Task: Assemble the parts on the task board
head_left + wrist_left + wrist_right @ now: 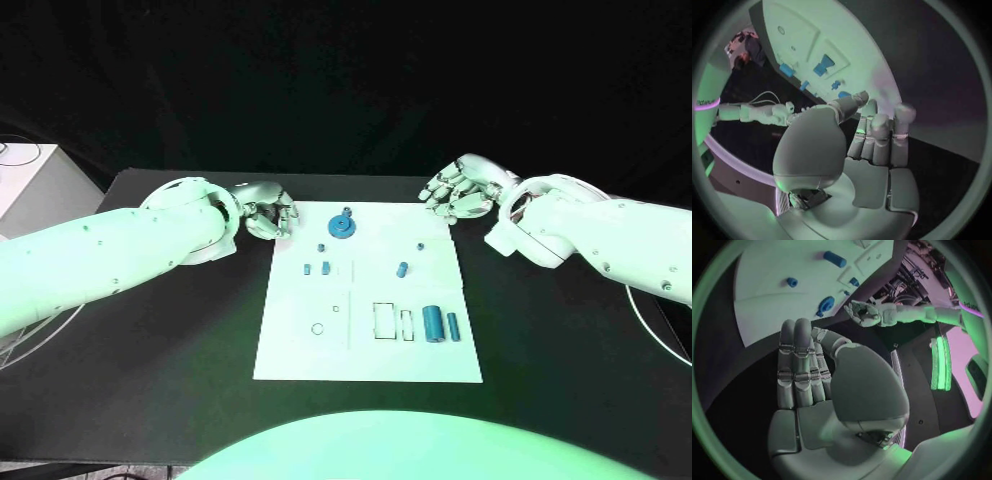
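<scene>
The white task board (368, 345) lies in the middle of the black table. On it are a round blue gear-like part (342, 226) near the far edge, several small blue parts (326, 267) across the middle, and two blue cylinders (433, 325) near the front right. My left hand (267, 215) hovers at the board's far left corner, my right hand (462, 190) at its far right corner. Both hold nothing. In the wrist views the left hand (873, 145) and right hand (811, 370) show bent fingers, with the board (854, 45) (767, 300) beyond them.
A white cabinet (29, 185) stands off the table's left side with cables near it. Bare black table (159, 340) runs along both sides of the board. Outlined recesses (384, 321) mark the board's front half.
</scene>
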Controlling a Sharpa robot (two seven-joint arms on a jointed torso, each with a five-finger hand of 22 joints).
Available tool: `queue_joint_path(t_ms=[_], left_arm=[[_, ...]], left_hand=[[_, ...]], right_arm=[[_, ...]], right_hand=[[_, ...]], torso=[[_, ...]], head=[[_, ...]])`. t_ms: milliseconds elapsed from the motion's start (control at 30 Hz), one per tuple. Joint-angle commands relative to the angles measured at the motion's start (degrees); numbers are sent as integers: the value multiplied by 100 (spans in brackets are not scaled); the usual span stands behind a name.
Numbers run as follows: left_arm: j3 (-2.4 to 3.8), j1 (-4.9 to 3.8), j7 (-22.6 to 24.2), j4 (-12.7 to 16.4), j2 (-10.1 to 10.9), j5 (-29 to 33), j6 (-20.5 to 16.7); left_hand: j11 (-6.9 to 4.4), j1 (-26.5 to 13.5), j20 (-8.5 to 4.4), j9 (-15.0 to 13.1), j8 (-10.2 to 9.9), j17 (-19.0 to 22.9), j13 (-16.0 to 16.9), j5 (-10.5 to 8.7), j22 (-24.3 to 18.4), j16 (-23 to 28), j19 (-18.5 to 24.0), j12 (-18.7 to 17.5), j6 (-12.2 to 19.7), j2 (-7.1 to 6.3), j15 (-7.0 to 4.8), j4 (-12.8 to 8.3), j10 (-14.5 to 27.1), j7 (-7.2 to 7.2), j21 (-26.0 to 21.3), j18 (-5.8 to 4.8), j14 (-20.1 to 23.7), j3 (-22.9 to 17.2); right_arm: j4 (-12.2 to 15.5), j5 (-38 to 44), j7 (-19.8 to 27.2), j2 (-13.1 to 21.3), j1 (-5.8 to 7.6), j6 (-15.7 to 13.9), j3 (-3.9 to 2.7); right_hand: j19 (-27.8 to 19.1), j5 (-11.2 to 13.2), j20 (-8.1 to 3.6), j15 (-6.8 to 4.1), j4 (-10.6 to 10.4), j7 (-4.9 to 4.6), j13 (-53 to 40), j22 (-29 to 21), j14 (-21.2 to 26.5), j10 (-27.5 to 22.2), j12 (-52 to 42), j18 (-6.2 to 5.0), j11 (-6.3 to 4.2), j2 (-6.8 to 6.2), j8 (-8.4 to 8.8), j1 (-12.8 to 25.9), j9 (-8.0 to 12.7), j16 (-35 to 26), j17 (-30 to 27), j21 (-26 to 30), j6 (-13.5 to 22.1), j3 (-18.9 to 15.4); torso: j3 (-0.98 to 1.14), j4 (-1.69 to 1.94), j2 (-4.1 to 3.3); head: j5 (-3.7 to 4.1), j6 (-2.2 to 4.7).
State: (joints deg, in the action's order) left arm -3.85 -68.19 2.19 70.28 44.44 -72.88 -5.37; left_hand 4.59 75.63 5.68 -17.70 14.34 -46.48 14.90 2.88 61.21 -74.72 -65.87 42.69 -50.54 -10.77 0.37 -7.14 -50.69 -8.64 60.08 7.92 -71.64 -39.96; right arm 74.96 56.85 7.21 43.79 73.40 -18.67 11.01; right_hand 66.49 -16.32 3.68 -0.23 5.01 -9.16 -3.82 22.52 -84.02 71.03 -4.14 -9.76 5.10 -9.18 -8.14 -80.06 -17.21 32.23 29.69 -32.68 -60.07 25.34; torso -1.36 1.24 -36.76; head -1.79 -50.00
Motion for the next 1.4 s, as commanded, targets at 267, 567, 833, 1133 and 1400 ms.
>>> queue_joint_path(t_ms=[267, 567, 833, 1133, 1400], left_arm=[[57, 26, 1440, 569, 551, 4942, 55], [63, 89, 2067, 901, 769, 5743, 563], [63, 114, 2204, 1130, 819, 5907, 653], [64, 122, 2260, 1202, 816, 6007, 555], [64, 123, 2274, 1208, 809, 6030, 437]], left_hand=[[164, -109, 203, 49, 239, 1770, -353, 38, -1050, 1437, 1278, -211, 29, 61, 198, 126, 167, -127, -1462, 254, 1494, 257], [150, -201, 404, 108, 293, 2333, -1122, 40, -1767, 2994, 1719, -1742, -66, -60, 292, 388, -883, -77, -2675, 235, 1631, 528], [290, -135, 648, 147, 109, 2689, -1120, 31, -2549, 4899, 1799, -3254, -34, -117, 494, 445, -1366, -77, -3784, 237, 1515, 437], [373, -103, 754, 195, -5, 2827, -1113, 33, -3033, 5758, 1729, -3776, -56, -90, 631, 433, -1495, -81, -4385, 238, 1632, 505], [370, -92, 765, 204, -20, 2839, -1112, 34, -3127, 5848, 1672, -3845, -75, -84, 628, 426, -1492, -155, -4482, 246, 1571, 518]], right_arm=[[179, 2693, -768, 56, -185, 95, 1], [245, 3339, -1207, 20, -358, 11, 4], [287, 3519, -1358, -62, -441, 134, 16], [259, 3546, -1370, -202, -537, 221, 36], [220, 3548, -1391, -272, -570, 232, 47]], right_hand=[[-128, 54, 64, -4, -4, 2, -2, 808, -78, -7, 60, -67, -23, -98, 169, 302, 31, 2020, 1478, -943, -5, 367], [8, 162, 154, 91, -133, -62, 20, 886, -160, -447, 66, -68, 77, -328, 301, 508, 30, 3157, 2471, -1002, 154, 496], [125, 240, 190, 115, -201, -65, 13, 884, -196, -574, 57, -73, 95, -421, 328, 554, 13, 3666, 2945, -984, 179, 475], [188, 245, 196, 119, -222, -70, 12, 943, -206, -610, 54, -63, 100, -414, 325, 544, 1, 3823, 3091, -1028, 166, 478], [327, 244, 201, 116, -277, -65, 3, 1189, -213, -554, 31, -22, 92, -364, 284, 546, -31, 4026, 3270, -1219, 73, 529]], torso=[[-45, 30, 33], [-89, 64, 81], [-80, 69, 72], [-72, 65, 70], [-77, 69, 73]], head=[[448, 0], [572, 0], [577, 0], [501, 0], [445, 0]])
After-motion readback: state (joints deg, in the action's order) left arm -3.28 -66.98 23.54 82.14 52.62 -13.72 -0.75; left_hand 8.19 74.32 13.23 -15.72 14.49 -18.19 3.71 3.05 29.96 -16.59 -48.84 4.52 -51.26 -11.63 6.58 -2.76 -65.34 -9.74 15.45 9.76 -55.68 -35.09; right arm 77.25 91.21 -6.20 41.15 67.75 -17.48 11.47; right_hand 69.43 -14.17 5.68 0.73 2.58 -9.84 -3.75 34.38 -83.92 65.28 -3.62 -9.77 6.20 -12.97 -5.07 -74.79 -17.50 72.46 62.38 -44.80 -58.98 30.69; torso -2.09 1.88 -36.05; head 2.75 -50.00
